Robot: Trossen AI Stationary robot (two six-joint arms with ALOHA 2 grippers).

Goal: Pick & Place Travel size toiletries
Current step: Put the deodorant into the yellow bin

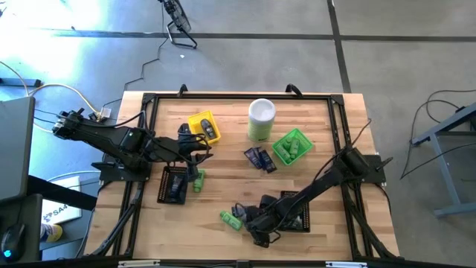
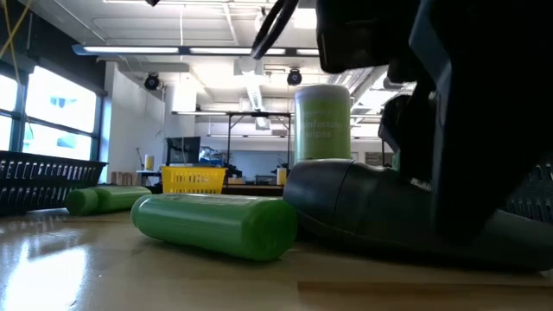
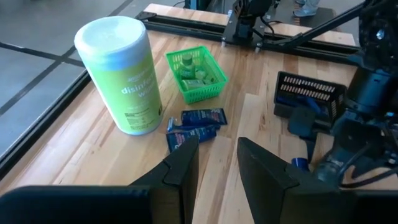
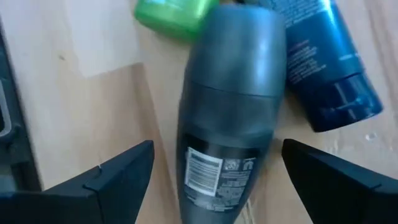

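Note:
My right gripper (image 1: 255, 223) is open near the table's front edge and points steeply down. In the right wrist view its fingers (image 4: 118, 174) stand on either side of a dark grey oval piece (image 4: 227, 106) lying on the wood, apart from it. Beside that piece lie a blue tube (image 4: 323, 62) and a green bottle (image 4: 171, 15); the low view shows the bottle (image 2: 216, 223) on its side. My left gripper (image 3: 217, 165) hovers open and holds nothing near the yellow tray (image 1: 203, 125). Navy packets (image 1: 260, 158) lie mid-table. Small green bottles (image 1: 291, 144) fill the green tray.
A tall pale-green canister (image 1: 261, 119) stands at the back. Next to it is the green tray (image 1: 305, 141). A black mesh tray (image 1: 172, 184) lies at the left with a green bottle (image 1: 198, 180) beside it. Another black tray (image 1: 297, 212) lies under my right arm.

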